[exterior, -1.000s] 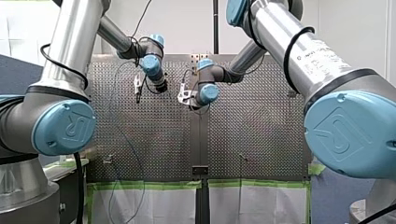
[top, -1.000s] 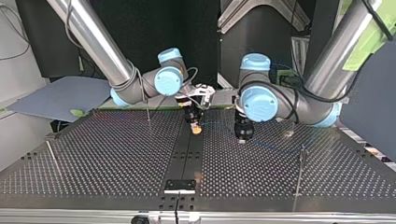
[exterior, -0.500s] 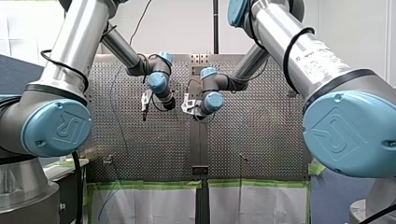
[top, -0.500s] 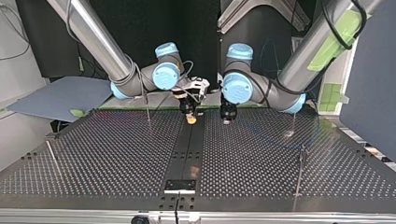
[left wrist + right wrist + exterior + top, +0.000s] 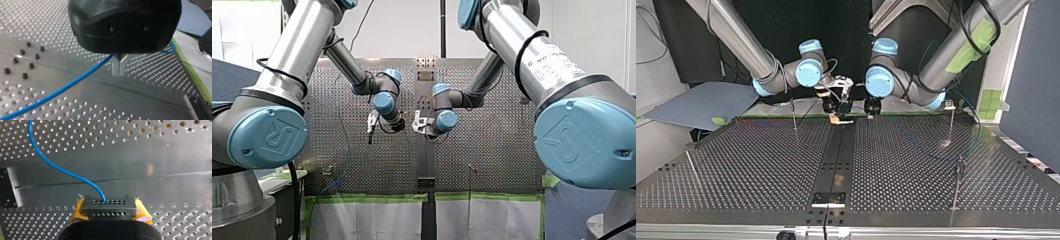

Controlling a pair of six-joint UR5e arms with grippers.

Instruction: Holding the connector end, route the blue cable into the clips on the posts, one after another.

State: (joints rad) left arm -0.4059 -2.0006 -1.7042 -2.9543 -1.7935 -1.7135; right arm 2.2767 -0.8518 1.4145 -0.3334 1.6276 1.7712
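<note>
In the right wrist view my right gripper (image 5: 109,203) is shut with its yellow pads (image 5: 78,207) on a black connector (image 5: 110,210). The blue cable (image 5: 57,168) leaves the connector's face and curves away over the perforated table. In the left wrist view my left gripper (image 5: 119,73) has its metal fingers shut, and the blue cable (image 5: 62,87) runs through them just under the black body. In the top view my right gripper (image 5: 836,119) and my left gripper (image 5: 871,111) hang side by side near the table's far edge, either side of the dark centre strip (image 5: 836,165).
Thin posts stand on the table in the top view: one at the far left (image 5: 793,114), one at the far right (image 5: 952,119), one at the near right (image 5: 958,182) and one leaning at the near left (image 5: 690,166). A green-taped edge (image 5: 193,75) borders the table beside my left gripper.
Both grippers have drawn back toward the top view's far edge, and my left gripper has closed in beside my right one. In the front view both sank lower and shifted right.
</note>
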